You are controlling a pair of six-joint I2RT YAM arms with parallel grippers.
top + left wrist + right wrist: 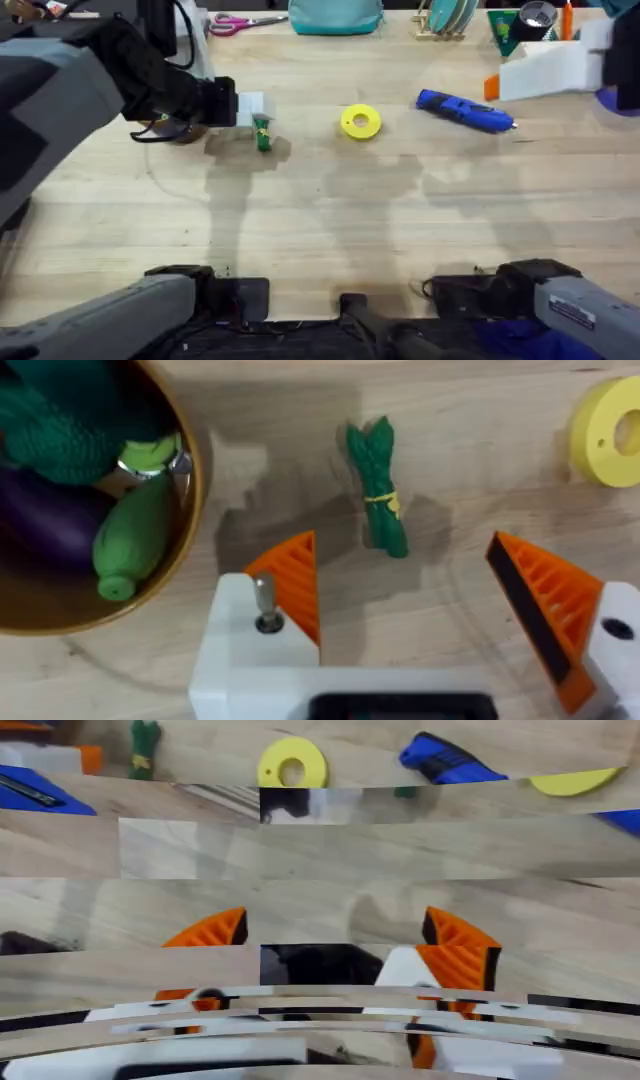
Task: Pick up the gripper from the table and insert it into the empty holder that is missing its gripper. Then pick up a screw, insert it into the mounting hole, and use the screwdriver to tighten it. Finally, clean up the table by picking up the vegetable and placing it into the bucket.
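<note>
On table, one vegetable (378, 488), one screwdriver (464, 110), left gripper (425, 600) spread, right gripper (335, 955) spread.

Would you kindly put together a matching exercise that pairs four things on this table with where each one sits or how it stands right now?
Things:
1. vegetable
2. bucket
3. screwdriver
4. left gripper

Places or states:
A. lying on its side on the table, to the right of the flat yellow ring
B. open, hovering above the table
C. lying on the bare table between the can and the yellow ring
D. already holding green and purple toy produce

Pairs: 1-C, 2-D, 3-A, 4-B
</note>
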